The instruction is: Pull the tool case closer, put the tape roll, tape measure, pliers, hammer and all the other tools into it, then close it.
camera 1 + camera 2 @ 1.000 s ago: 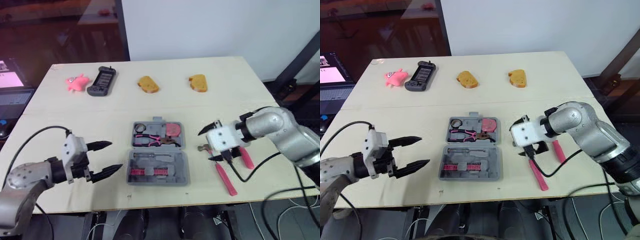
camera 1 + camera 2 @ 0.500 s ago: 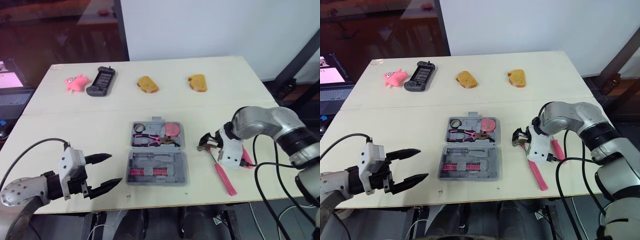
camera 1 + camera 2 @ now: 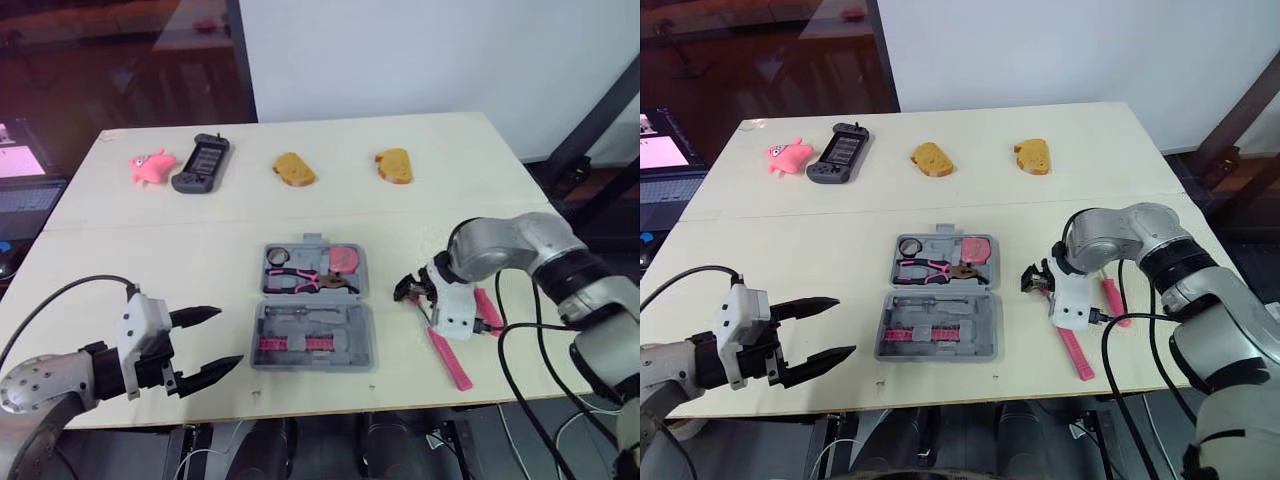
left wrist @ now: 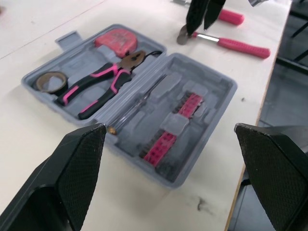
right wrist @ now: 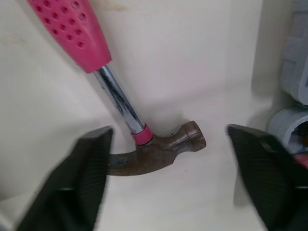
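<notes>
While the tool case (image 3: 315, 335) is lying open near the front middle of the table (image 3: 200, 230), the tape roll (image 3: 280, 254), pliers (image 3: 300, 278) and tape measure (image 3: 347, 258) are already sitting in its far half. The hammer (image 5: 144, 144) is lying on the table at the case's 3 o'clock, with its head toward the case and its pink handle running off toward 5 o'clock.

The right gripper (image 3: 410, 290) is hovering over the hammer's head, its fingers spread wide to either side and clasping nothing. The left gripper (image 3: 225, 338) is waiting at the case's 8 o'clock, equally wide open and empty.

Picking up the hammer looks like the step in hand. The next move probably calls for lowering, pinching the neck just behind the head, then carrying it toward 9 o'clock into the case. Another pink-handled tool (image 3: 488, 308), partly hidden, is lying at the hammer's 3 o'clock and seems to be awaiting its turn.
</notes>
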You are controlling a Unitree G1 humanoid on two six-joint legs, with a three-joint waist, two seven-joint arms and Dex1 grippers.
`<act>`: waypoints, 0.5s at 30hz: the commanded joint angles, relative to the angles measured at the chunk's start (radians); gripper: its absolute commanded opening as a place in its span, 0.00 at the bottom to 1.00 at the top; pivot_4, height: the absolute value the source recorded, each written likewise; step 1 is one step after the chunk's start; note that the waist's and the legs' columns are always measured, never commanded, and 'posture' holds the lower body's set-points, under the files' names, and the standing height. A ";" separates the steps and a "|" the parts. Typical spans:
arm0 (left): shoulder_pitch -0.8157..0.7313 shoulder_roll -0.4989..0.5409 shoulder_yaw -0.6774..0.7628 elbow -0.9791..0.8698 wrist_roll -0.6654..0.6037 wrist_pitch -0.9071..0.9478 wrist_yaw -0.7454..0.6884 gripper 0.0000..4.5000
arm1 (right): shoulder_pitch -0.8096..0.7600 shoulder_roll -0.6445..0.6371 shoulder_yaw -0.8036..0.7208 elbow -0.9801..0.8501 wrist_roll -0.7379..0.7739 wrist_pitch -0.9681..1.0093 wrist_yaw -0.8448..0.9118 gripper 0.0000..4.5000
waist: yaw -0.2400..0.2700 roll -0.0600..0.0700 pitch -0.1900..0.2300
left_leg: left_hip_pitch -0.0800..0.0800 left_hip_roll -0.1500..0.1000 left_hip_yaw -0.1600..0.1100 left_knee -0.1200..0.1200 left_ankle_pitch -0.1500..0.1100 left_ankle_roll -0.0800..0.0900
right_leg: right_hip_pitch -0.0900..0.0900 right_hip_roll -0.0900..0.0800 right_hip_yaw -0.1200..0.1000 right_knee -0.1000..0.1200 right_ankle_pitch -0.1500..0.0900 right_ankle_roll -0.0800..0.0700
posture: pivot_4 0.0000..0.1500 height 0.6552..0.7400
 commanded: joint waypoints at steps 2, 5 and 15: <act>0.011 0.011 0.031 -0.007 0.002 -0.012 -0.006 1.00 | 0.006 0.010 0.017 0.018 -0.072 -0.023 -0.079 0.36 | 0.001 0.000 0.000 | 0.000 0.000 0.000 0.000 0.000 0.000 | 0.000 0.000 0.000 0.000 0.000 0.000 | 1.00 1.00; 0.016 0.014 0.038 -0.003 0.004 -0.010 -0.009 1.00 | 0.025 0.009 0.022 0.016 -0.095 -0.024 -0.118 0.03 | -0.001 0.000 0.000 | 0.000 0.000 0.000 0.000 0.000 0.000 | 0.000 0.000 0.000 0.000 0.000 0.000 | 1.00 1.00; -0.006 0.020 0.022 0.023 0.015 -0.016 -0.014 1.00 | 0.026 0.004 0.044 0.109 -0.199 0.023 -0.256 0.00 | -0.003 -0.002 -0.001 | 0.013 0.000 0.000 -0.002 0.000 0.000 | 0.012 0.000 0.001 0.000 -0.001 -0.001 | 1.00 1.00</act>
